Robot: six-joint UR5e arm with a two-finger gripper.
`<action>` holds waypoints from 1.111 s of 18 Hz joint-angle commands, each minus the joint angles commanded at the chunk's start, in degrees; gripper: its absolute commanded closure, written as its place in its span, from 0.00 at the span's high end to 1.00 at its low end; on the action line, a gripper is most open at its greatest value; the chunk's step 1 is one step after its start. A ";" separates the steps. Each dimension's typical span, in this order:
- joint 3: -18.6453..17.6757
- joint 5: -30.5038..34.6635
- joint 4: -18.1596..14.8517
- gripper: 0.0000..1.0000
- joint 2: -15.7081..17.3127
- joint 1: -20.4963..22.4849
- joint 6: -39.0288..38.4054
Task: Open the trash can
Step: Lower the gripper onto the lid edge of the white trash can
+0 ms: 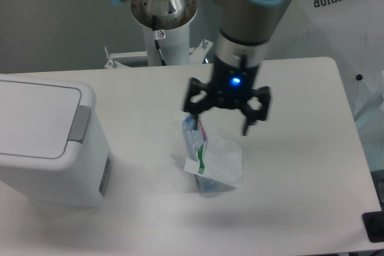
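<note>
A large white boxy plastic trash can point(45, 142) with rounded corners stands at the left edge of the white rounded-corner table point(300, 166), its left part cut off by the picture's border. Its flat white lid point(33, 118) lies closed on top, and a grey rectangular push bar point(78, 123) sits along the lid's right side.

The arm's black two-finger gripper point(220, 123) hangs over the middle of the table, well apart from the trash can and to its right. Its fingers are spread wide and hold nothing; a small blue light glows on the gripper body above them.

Just below the gripper, a small clear plastic bag point(215, 161) lies on the table near its middle. A clear, bluish bottle point(193, 131) sticks out from under the bag's upper end, and a white label with green and red print runs along the bag's left side. The left finger appears just above the bag's top; it is high over the table and does not touch the bag.

The arm's white mounting column point(167, 28) rises at the far edge of the table.
</note>
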 joint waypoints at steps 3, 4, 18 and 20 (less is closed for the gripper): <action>-1.14 -0.09 0.26 1.00 1.49 -2.47 -5.00; -1.84 -0.35 0.61 1.00 1.85 -3.26 -6.68; -5.01 -2.73 6.86 1.00 2.29 -9.42 -15.04; -5.71 -2.73 6.94 1.00 2.38 -9.59 -14.87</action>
